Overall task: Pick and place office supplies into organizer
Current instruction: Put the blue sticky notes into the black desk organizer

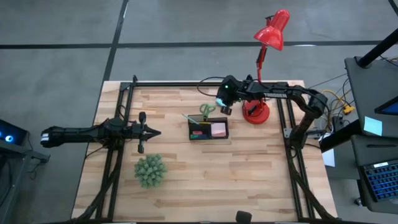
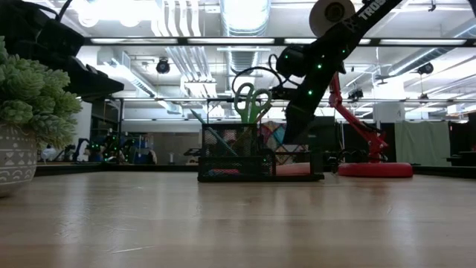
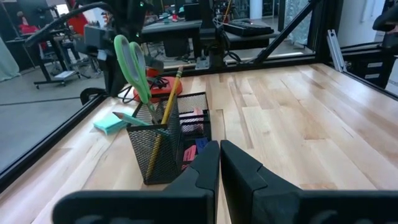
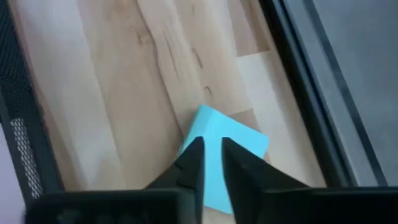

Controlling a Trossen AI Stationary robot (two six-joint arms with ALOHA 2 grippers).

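Observation:
The black mesh organizer (image 1: 208,128) stands mid-table. Green-handled scissors (image 3: 132,61), a yellow pencil (image 3: 166,106) and a teal pen (image 3: 134,119) stick up from its cup; a pink sticky pad (image 1: 219,129) and small erasers (image 3: 191,150) lie in its tray. A teal sticky pad (image 4: 227,152) lies flat on the wood just beyond the organizer's far side. My right gripper (image 4: 212,144) hangs above this pad, slanting down, fingers a narrow gap apart with nothing between them. My left gripper (image 1: 155,132) waits shut at the table's left.
The red desk lamp's base (image 1: 255,113) stands right of my right gripper. A green spiky plant ball (image 1: 150,170) sits near the front left. A black frame rail (image 4: 311,93) runs along the table's far edge, close behind the teal pad.

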